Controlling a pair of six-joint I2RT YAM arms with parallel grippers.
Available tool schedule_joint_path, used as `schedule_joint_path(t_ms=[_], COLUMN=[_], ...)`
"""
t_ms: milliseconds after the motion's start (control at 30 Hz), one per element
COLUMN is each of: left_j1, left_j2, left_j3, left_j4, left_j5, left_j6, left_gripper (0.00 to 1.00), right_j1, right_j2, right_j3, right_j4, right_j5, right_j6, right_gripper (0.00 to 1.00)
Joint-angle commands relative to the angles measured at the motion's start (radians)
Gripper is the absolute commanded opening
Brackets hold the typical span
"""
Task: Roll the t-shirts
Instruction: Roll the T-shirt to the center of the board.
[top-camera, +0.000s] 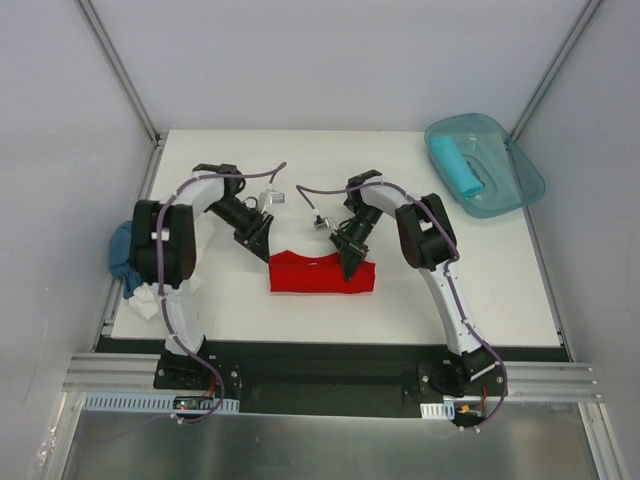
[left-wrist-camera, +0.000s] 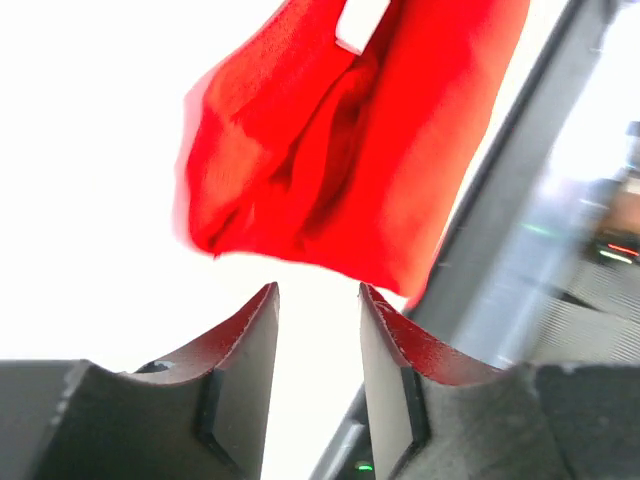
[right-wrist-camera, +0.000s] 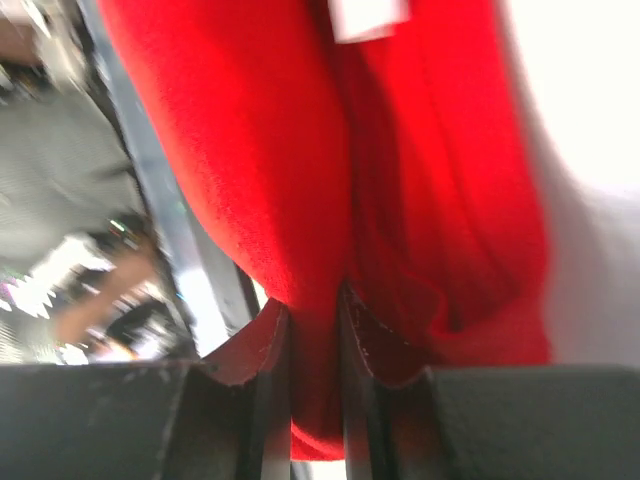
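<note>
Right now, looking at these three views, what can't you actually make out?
- Blue and white shirts, top view: the left arm covers most of the heap.
- White tag on the red t-shirt, both wrist views: cut by the top edge, blurred, unreadable.
- Right tool, top view: fingertips too small to judge their grip; only the right wrist view shows red cloth pinched.
- Turquoise shirt in the tub, top view: too small to judge.

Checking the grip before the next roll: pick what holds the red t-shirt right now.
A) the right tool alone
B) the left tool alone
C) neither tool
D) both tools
A: the right tool is pinched on a fold of the red t-shirt, while the left tool stands open with nothing between its fingers, the cloth lying just ahead of it.
</note>
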Motion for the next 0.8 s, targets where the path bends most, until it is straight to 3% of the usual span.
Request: schedule_joint_path(t_ms=[0, 100, 133, 167, 233, 500, 767], left_j1=[0.002, -0.024, -0.025, -0.040, -0.063, -0.364, -0.468], left_j2=[-0.318, -0.488, -0.528, -0.569, -0.669, -0.936, -0.937], left_j3=[-0.132, -0.305, -0.346, -0.415, -0.462, -0.748, -0.822], left_j4=[0.164, 0.391, 0.425, 0.513, 0.575, 0.908, 0.923], left_j5=[-0.124, -0.269, -0.272, -0.289, -0.304, -0.401, -0.362], left_j6=[0.055, 0.005, 0.027, 0.026, 0.038, 0.291, 0.416], left_gripper=[0.37, 0.43, 0.46, 0.54, 0.56, 0.64, 0.63], right_j1=[-0.052, -0.052, -0.047, -0.044, -0.034, 0.002, 0.005], right_j2=[0.098, 0.112, 0.114, 0.117, 0.124, 0.141, 0.141], right_j3=[0.070, 0.077, 0.079, 0.081, 0.077, 0.077, 0.074], right_j4=[-0.156, -0.156, -0.156, -0.156, -0.156, -0.158, -0.158], right_j5=[0.179, 0.184, 0.187, 0.197, 0.214, 0.280, 0.288], right_j6=[0.104, 0.126, 0.129, 0.133, 0.138, 0.153, 0.153], right_gripper=[0.16, 0.16, 0.17, 0.17, 0.17, 0.18, 0.18])
